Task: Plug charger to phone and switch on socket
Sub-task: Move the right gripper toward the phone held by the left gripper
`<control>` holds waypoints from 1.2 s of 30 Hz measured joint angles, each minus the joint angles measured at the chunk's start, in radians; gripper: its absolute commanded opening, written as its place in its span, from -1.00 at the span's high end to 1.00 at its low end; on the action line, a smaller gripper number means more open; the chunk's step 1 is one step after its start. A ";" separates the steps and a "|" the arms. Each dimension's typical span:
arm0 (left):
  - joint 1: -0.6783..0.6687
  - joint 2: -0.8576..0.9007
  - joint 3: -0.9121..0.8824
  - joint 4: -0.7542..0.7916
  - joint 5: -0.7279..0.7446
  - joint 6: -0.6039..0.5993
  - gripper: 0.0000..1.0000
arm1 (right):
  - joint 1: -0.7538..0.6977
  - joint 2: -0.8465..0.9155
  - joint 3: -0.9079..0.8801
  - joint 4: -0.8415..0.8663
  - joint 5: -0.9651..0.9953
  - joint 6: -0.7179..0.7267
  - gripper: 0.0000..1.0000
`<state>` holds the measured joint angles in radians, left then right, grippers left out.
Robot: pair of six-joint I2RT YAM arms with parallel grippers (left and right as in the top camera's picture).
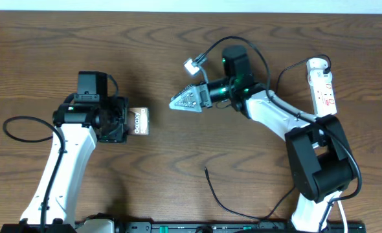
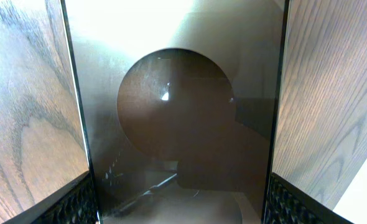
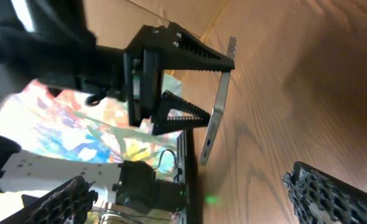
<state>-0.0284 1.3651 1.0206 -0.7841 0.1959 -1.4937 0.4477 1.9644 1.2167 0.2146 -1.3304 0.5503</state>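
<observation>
The phone [image 1: 139, 121] is held off the table at centre left, with my left gripper [image 1: 127, 122] shut on its long edges. In the left wrist view its glossy brownish face [image 2: 183, 124] fills the space between the two fingers [image 2: 78, 205]. My right gripper [image 1: 184, 100] hovers to the phone's right, open and empty, pointing at it. The right wrist view shows the phone [image 3: 216, 112] edge-on in the left gripper [image 3: 190, 81], ahead of my open right gripper [image 3: 196, 196]. The charger [image 1: 220, 197] lies near the front edge, its tip [image 1: 206, 169] free. The socket [image 1: 324, 87] lies at far right.
A wrist camera with a thick black robot cable is mounted on the right gripper. The right arm's base [image 1: 320, 162] stands in front of the socket. A black rail [image 1: 191, 226] runs along the table's front edge.
</observation>
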 measured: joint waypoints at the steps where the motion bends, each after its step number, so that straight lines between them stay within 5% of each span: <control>1: -0.008 0.000 0.000 0.000 -0.004 -0.008 0.86 | 0.006 0.000 0.000 0.000 0.012 0.003 -0.99; 25: -0.028 0.000 0.000 0.033 0.046 -0.217 0.85 | 0.147 0.000 0.000 -0.053 0.279 0.028 -0.89; 36: -0.089 0.000 0.000 0.047 0.047 -0.292 0.85 | 0.191 0.000 0.000 -0.040 0.353 0.046 -0.57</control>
<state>-0.1177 1.3651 1.0206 -0.7372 0.2432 -1.7859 0.6388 1.9644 1.2167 0.1745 -0.9775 0.5961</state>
